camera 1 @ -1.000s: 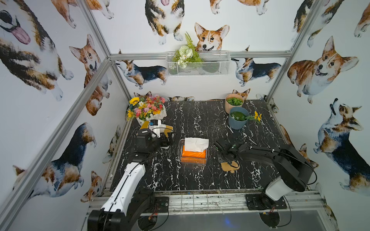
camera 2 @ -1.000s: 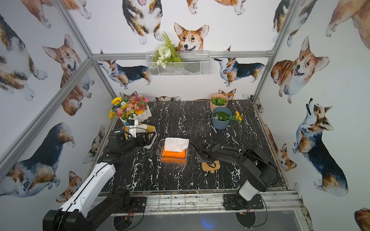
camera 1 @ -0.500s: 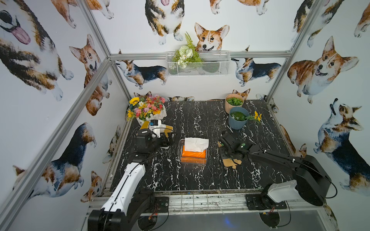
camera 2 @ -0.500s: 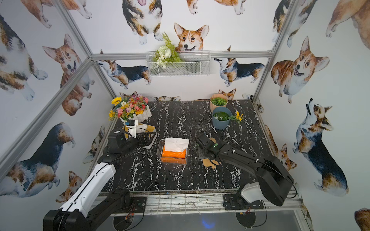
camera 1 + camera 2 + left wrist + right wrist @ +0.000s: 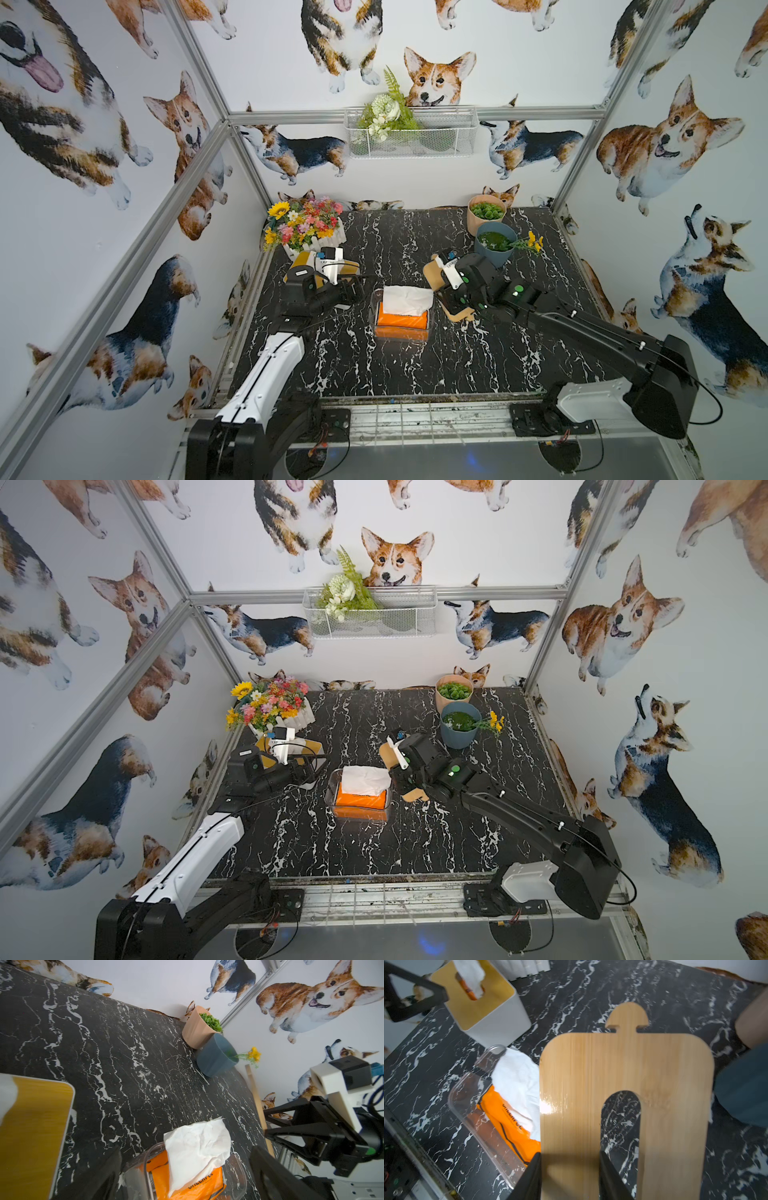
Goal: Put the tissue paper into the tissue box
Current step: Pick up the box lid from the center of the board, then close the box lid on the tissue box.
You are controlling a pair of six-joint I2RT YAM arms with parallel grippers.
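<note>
The tissue paper [image 5: 407,300], a white sheet pulled up out of an orange pack, lay in the clear tissue box [image 5: 401,336] at the middle of the frame in both top views [image 5: 365,780]. The sheet was crumpled and draped over the far half of the pack, hanging past the box's rim on that side. The box stood open on the black marble table [image 5: 415,365], with no cover on it.

The right gripper [image 5: 570,1154] sat just right of the box and was clamped on the wooden lid [image 5: 591,1084]. One finger pressed the lid's outer edge and the other sat inside its long slot, so the strip between them was pinched. In a top view the lid [image 5: 432,272] stood tilted beside the box, mostly hidden by the gripper. Whether its lower edge touched the table could not be told.

The left gripper [image 5: 187,1148] hovered just left of the box with its jaws spread wide, holding nothing and pointing across at the tissue.

Behind it, left of centre, a white tissue box [image 5: 483,1009] with a bamboo top had tissue poking from its slot. A blue pot [image 5: 494,249] and a peach pot [image 5: 484,216] stood right of centre, and a flower bunch [image 5: 303,226] left of centre, all at the table's far edge.
</note>
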